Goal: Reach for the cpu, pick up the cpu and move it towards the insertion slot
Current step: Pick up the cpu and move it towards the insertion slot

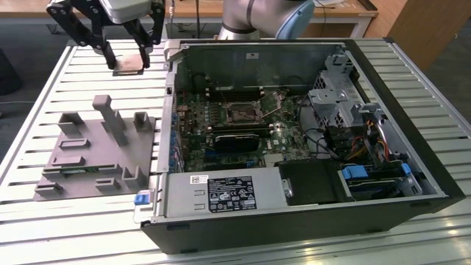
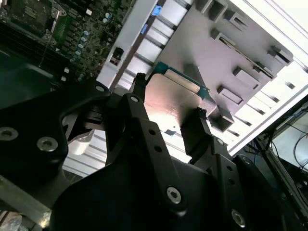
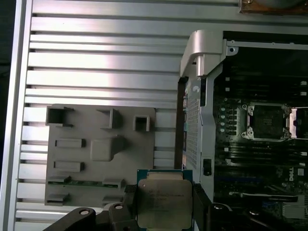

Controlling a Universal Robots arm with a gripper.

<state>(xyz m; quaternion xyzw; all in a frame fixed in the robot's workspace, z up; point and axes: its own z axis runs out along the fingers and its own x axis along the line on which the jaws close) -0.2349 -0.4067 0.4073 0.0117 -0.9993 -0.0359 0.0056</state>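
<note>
The cpu [image 1: 127,66], a flat square chip with a silvery top, hangs in the air above the slatted table, off the computer case's far corner at the exterior view's left. My gripper [image 1: 127,61] is shut on it, one black finger on each side edge. In both wrist views the cpu [image 3: 163,198] [image 2: 168,96] sits clamped between the fingers [image 3: 199,204] [image 2: 195,130]. The insertion slot [image 1: 241,113], a dark square socket in a metal frame, lies on the green board inside the open case. In the first wrist view the slot [image 3: 267,120] is well to one side of the chip.
A grey fixture plate [image 1: 96,149] [image 3: 96,154] with raised blocks lies on the slatted table [image 1: 59,72] beside the case. The open computer case [image 1: 412,138] holds a black card [image 1: 235,141], drive bays and cables. The case's metal side wall [image 3: 199,96] stands between chip and board.
</note>
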